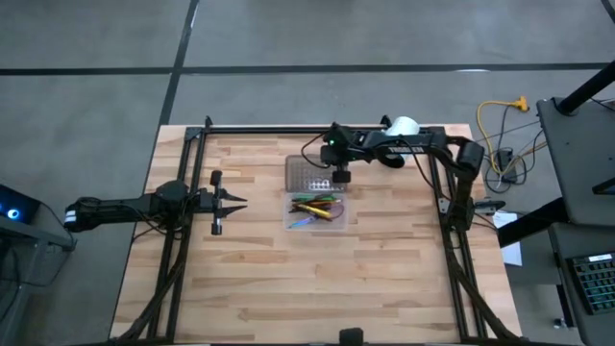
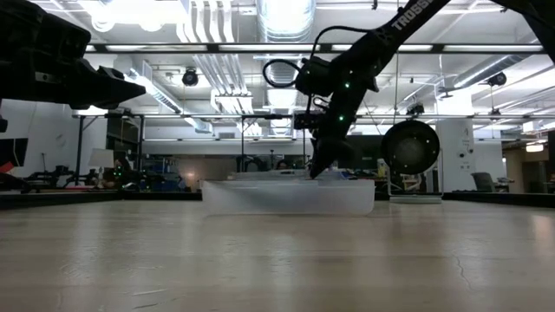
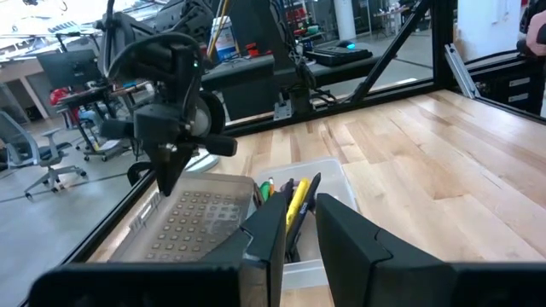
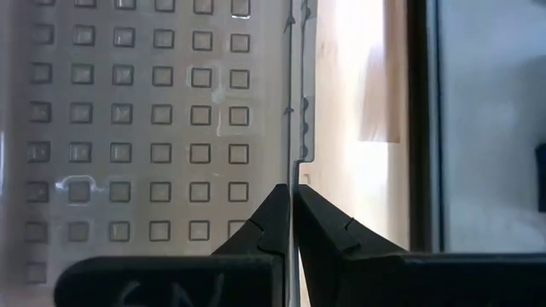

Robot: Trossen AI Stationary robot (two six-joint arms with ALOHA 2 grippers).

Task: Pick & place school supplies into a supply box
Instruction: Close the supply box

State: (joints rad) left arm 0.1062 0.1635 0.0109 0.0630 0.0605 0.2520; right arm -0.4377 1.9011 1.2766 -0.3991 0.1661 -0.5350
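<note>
Translucent plastic, the supply box [image 1: 317, 213] sits open near the middle of the wooden table [image 1: 384, 279], with the pencils and pens [image 1: 315, 208] lying inside it and its grey lid [image 1: 309, 175] folded flat behind. The right gripper [image 1: 342, 179] is down at that lid's edge, fingers pinched tight on the rim. The left gripper [image 1: 240, 202] hovers well off to the side, fingers slightly parted and holding nothing.
</note>
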